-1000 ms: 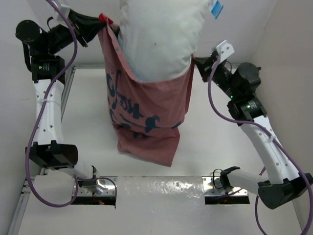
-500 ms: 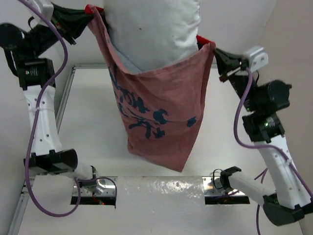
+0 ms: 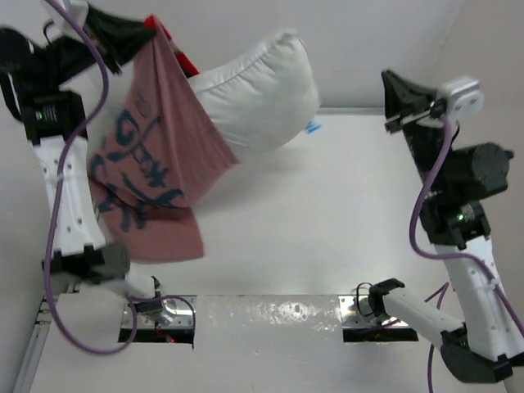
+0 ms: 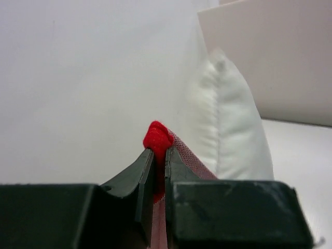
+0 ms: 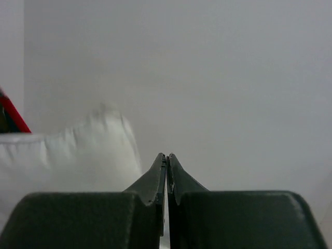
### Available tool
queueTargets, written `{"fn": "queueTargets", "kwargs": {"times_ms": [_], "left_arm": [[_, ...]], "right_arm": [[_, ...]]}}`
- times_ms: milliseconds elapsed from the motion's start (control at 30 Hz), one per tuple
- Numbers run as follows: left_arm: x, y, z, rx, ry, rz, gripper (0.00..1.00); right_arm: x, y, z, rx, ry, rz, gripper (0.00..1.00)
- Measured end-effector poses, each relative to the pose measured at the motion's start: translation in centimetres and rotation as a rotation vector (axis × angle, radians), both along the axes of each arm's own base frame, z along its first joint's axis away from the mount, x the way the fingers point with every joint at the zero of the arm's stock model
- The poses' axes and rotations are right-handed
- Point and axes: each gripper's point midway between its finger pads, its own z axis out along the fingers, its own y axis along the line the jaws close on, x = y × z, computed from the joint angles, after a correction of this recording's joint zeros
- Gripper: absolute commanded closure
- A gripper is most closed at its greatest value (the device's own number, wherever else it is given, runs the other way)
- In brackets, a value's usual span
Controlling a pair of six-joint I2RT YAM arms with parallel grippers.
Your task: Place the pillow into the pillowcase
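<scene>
heads up, this is a shaky spot. your left gripper [image 4: 158,155] is clamped on a little red wad of hem [image 4: 158,136], held up high at the far left. the whole case [image 3: 147,172] hangs off that one pinch, pink side out. your right gripper [image 5: 166,162] is clenched on nothing, fingers pressed together, way over on the right and well apart from the fabric. the pillow [image 3: 254,90] only has its left end in the mouth. most of it sticks out to the right over the table [image 3: 344,229], with the tag [image 3: 313,127] at its low edge. can't tell if it's touching the table or not.

what i'd worry about: with one corner held, the mouth probably sags shut. nothing seems to support the pillow on the right, so i'd guess it slides out if you lift or shake. that left pinch is small too. the pillow's weight dragging on the hem could pull it free, and then everything drops. and when you go for the other corner with the right gripper, the free hem looks hidden behind the pillow, so you could easily grab stuffing instead of case. open up first and go slow.
</scene>
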Motion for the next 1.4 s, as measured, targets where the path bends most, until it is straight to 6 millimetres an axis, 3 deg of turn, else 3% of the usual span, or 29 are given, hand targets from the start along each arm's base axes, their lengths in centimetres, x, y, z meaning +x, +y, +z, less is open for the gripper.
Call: {"fn": "queueTargets", "kwargs": {"times_ms": [100, 167, 233, 333, 367, 467, 633, 733, 833, 967, 1100, 1233, 1400], "left_arm": [[1.3, -0.1, 4.4, 0.044, -0.065, -0.058, 1.00], [2.9, 0.5, 4.9, 0.034, -0.090, -0.056, 1.00], [2.8, 0.8, 2.9, -0.002, -0.045, -0.036, 1.00], [1.3, 0.3, 1.0, 0.014, -0.014, -0.032, 1.00], [0.9, 0.1, 1.0, 0.025, -0.013, -0.038, 1.00], [0.2, -0.2, 1.9, 0.044, -0.049, -0.034, 1.00], [-1.2, -0.8, 4.0, 0.060, -0.119, -0.039, 1.00], [-1.8, -1.0, 5.9, 0.060, -0.160, -0.051, 1.00], [-2.4, -1.4, 7.4, 0.043, -0.196, -0.070, 1.00], [-3.8, -2.0, 8.8, 0.014, -0.223, -0.106, 1.00], [-5.8, -2.6, 10.4, -0.007, -0.268, -0.135, 1.00], [-8.2, -3.2, 12.2, -0.023, -0.329, -0.163, 1.00], [-10.5, -3.8, 13.4, -0.037, -0.379, -0.198, 1.00]], "right_arm": [[0.3, 0.5, 4.7, 0.001, -0.054, 0.018, 1.00], [0.8, 1.5, 3.8, -0.013, -0.032, 0.060, 0.92], [1.7, 2.9, 0.0, -0.039, 0.055, 0.120, 0.86], [3.9, 5.0, -6.2, -0.065, 0.229, 0.198, 0.62], [5.3, 5.7, -9.7, -0.079, 0.322, 0.214, 0.40], [7.0, 7.1, -18.7, -0.088, 0.552, 0.254, 0.01], [4.1, 9.9, -31.2, -0.101, 0.828, 0.434, 0.01], [2.1, 12.0, -36.7, -0.083, 0.933, 0.541, 0.01], [1.4, 13.5, -39.5, -0.026, 0.973, 0.608, 0.01], [3.3, 14.7, -38.1, 0.041, 0.932, 0.640, 0.01], [5.7, 15.9, -32.1, 0.070, 0.742, 0.679, 0.01], [5.8, 16.2, -27.0, 0.112, 0.550, 0.730, 0.02], [7.1, 17.8, -22.5, 0.186, 0.419, 0.845, 0.18]]}}
